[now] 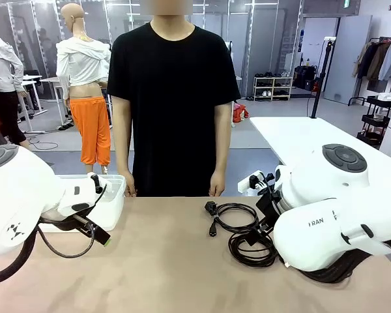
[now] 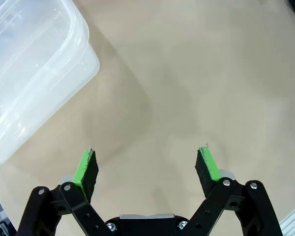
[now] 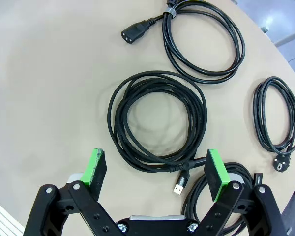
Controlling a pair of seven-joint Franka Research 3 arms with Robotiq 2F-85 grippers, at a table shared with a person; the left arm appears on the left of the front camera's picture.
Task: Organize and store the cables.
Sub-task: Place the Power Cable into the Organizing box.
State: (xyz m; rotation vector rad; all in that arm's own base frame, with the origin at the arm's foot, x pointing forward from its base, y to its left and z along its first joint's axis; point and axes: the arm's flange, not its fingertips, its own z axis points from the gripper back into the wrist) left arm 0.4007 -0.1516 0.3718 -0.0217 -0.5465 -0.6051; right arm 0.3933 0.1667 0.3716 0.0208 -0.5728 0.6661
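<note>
Left gripper [image 2: 147, 152]: mine, fingers spread wide and holding nothing; it hung over bare table, well to the left of the braided coil.
Clear bin [image 1: 114, 202]: stood on the table [image 1: 163, 274] far to the left of the braided coil, just beside my left gripper; seen from my left wrist, its rounded corner [image 2: 34, 73] lay past my finger.
Person [image 1: 173, 98]: stood at the far edge of the table, beyond the braided coil and a little to its left, both hands down at the table's edge.
Cables: all lay on the table, none in the bin.
Braided coil [image 3: 117, 118]: the thickest ring, flat on the table under my right wrist; its USB plug [image 3: 178, 188] pointed back toward me. From the front it was the nearer ring [image 1: 247, 260].
Power cord coil [image 3: 206, 76]: lay just beyond the braided coil and touching it, its square plug [image 3: 137, 30] sticking out to the side.
Thin coil [image 3: 258, 115]: lay off to one side of the braided coil, well apart, with a round plug [image 3: 281, 163] at its near end.
Fourth coil [image 3: 194, 194]: lay just beside the braided coil's USB plug, partly hidden behind my finger.
Right gripper [image 3: 155, 153]: mine, fingers spread wide and grasping nothing; it hung above the near arc of the braided coil.
</note>
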